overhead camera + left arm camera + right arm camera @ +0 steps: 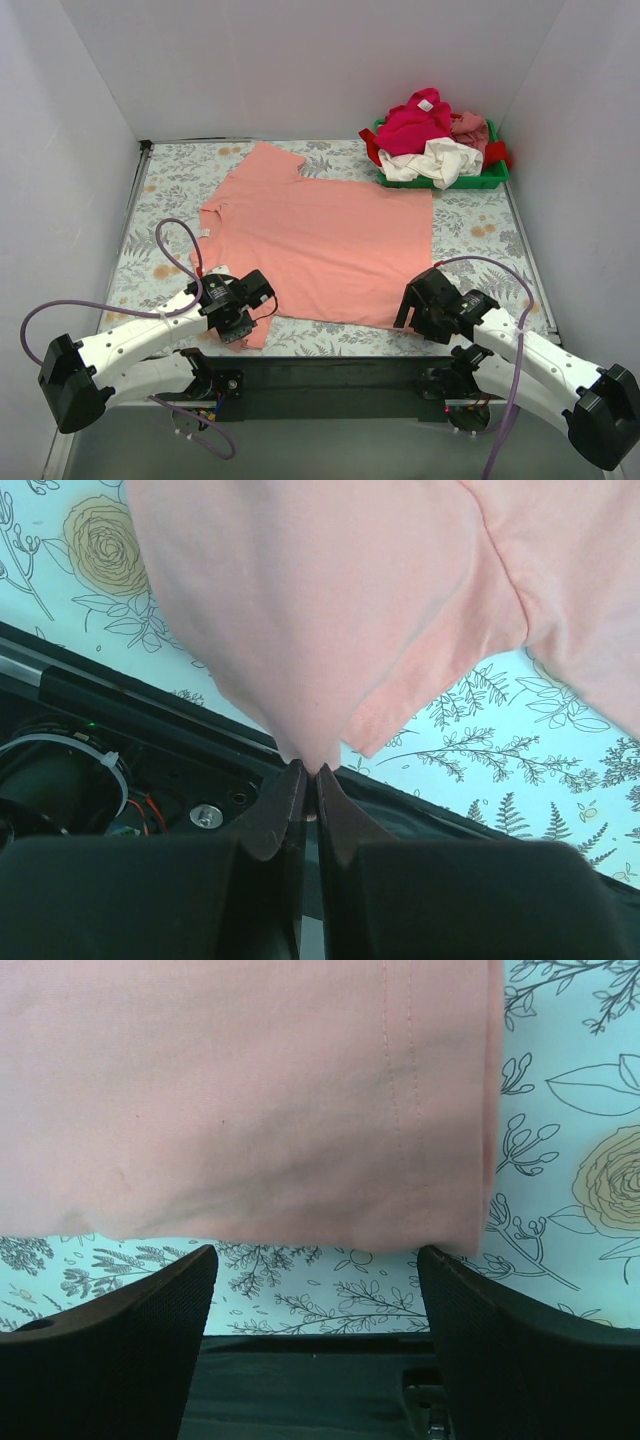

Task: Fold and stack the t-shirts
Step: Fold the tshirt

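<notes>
The left gripper (308, 771) was clamped on the near sleeve of the salmon-pink short-sleeved cloth t-shirt (320, 240). Its black fingers (275, 820) were pressed together, with the fabric gathered to a point between the tips. In the left wrist view the sleeve's hemmed edge hung at 1 o'clock from that pinch. The right gripper (315, 1255) had its jaws wide apart and held nothing; the shirt's stitched bottom hem lay flat just beyond the tips at 12 o'clock. From above, the t-shirt lay spread on the floral-printed table cover (170, 170), collar toward 9 o'clock and hem toward 3 o'clock. The left gripper sat at its 7 o'clock corner and the right gripper at its 5 o'clock corner. At 1 o'clock from the shirt, just beside its far hem corner, stood a green plastic rectangular tray (494, 180) heaped with crumpled shirts: a magenta cloth t-shirt (415, 125) on top, a white cloth t-shirt (440, 160) draped over the near rim, a red cloth t-shirt (371, 148) at the left end and a dusty-pink cloth t-shirt (468, 125) toward 2 o'clock in the heap.
</notes>
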`<act>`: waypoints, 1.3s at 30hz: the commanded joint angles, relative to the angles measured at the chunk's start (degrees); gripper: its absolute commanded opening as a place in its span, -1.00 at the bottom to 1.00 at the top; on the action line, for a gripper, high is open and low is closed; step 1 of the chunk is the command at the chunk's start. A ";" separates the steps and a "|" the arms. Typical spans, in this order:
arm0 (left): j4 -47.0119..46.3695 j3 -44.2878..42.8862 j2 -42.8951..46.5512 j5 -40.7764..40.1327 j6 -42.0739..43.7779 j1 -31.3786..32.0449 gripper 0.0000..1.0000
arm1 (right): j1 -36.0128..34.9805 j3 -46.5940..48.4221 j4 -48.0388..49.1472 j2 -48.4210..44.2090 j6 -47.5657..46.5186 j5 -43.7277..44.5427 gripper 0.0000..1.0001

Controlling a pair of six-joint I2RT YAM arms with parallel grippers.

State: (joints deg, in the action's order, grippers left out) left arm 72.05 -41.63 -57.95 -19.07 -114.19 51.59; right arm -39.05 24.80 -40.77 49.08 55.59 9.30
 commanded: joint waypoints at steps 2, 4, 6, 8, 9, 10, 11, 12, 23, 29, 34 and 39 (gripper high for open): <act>-1.39 0.76 0.82 -2.20 -10.43 0.17 -1.00 | -0.24 -4.67 5.00 0.84 3.55 3.18 0.70; -0.95 0.58 1.00 -2.72 -10.79 0.17 -1.00 | -0.24 -4.85 5.44 0.67 3.47 3.70 0.57; -0.77 0.41 1.44 -3.16 -10.88 0.17 -1.00 | -0.24 -4.76 5.44 0.75 3.29 4.32 0.41; -0.60 0.14 1.70 -4.04 -11.14 0.17 -1.00 | -0.33 -4.67 5.62 0.67 3.29 4.41 0.29; -0.42 0.06 1.79 -4.31 -11.58 0.17 -1.00 | -0.24 -4.76 5.62 0.75 3.03 4.50 0.14; -0.42 0.05 1.70 -5.00 -11.67 0.17 -1.00 | -0.24 -4.84 5.70 0.84 3.03 4.67 0.04; -0.42 -0.12 1.79 -5.19 -11.67 0.17 -1.00 | -0.33 -4.93 5.71 0.84 3.03 4.85 -0.05; -0.25 -0.30 1.53 -5.36 -11.75 0.17 -1.00 | -0.24 -4.85 5.71 0.93 2.86 5.02 -0.24; -3.32 -0.47 1.62 -7.21 -10.88 0.17 -1.00 | -0.24 -1.60 5.97 2.07 -1.09 6.87 -0.97; -7.09 -1.61 0.56 -11.95 -8.42 0.17 -1.00 | -0.24 2.97 7.20 4.53 -8.20 8.89 -0.97; -8.68 -6.53 -1.72 -18.00 -6.05 -0.26 -1.00 | -0.15 7.62 8.96 7.87 -10.94 9.42 -0.97; -15.88 -8.03 -3.39 -18.29 1.84 -2.90 -1.00 | 0.64 11.58 9.31 10.16 -13.93 11.70 -0.97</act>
State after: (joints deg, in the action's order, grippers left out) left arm 61.56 -47.70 -60.75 -33.01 -113.89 50.15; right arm -38.94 32.73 -32.80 58.63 44.60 17.72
